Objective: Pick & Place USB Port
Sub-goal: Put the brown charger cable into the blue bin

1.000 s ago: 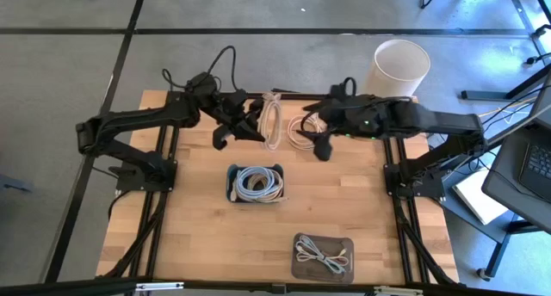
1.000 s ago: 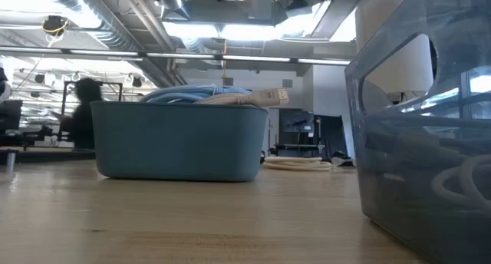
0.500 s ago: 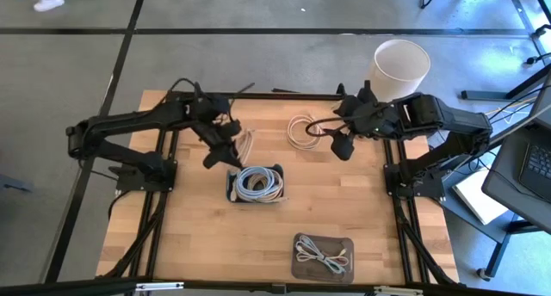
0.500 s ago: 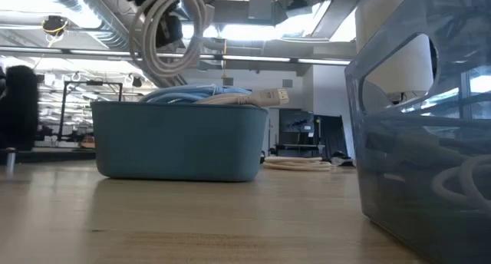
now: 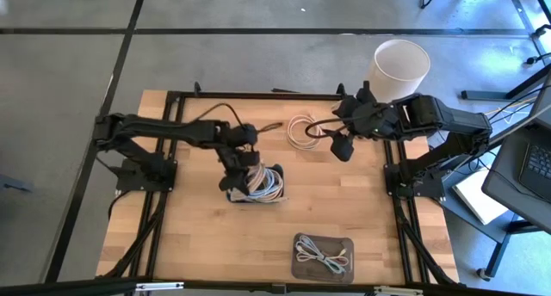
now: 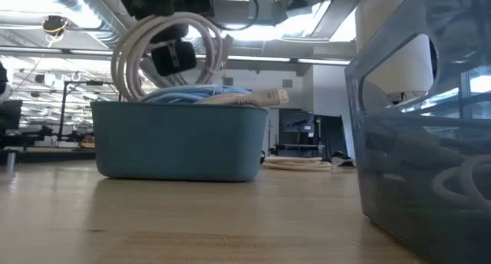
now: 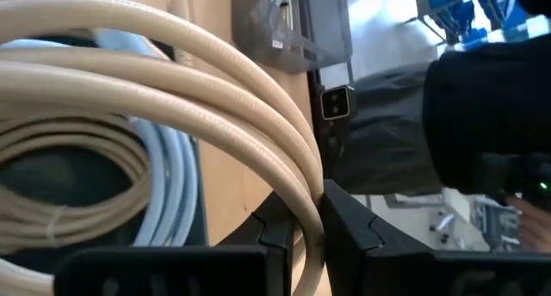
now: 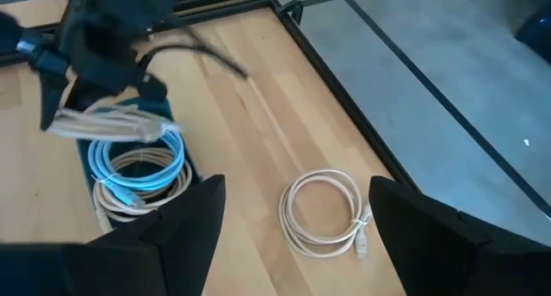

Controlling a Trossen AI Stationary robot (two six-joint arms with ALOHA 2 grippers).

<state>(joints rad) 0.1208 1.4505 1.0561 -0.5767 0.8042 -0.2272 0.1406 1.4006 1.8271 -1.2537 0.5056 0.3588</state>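
While the left gripper [image 5: 244,161] clenches the beige cable coil [image 6: 165,53] just above the blue bin [image 6: 180,140], stiff loops could spring over its rim on release; right gripper [image 5: 337,139] waits open near a spare coil [image 8: 326,212]

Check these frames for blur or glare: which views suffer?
Right wrist view: the left pincer and its coiled beige cable are motion-smeared. Low view: bright ceiling lights glare, and the near clear bin is soft. High view looks sharp.

Glossy cream cable coil [image 7: 172,98], matt teal plastic bin [image 6: 180,141], bare wood table [image 5: 344,201].
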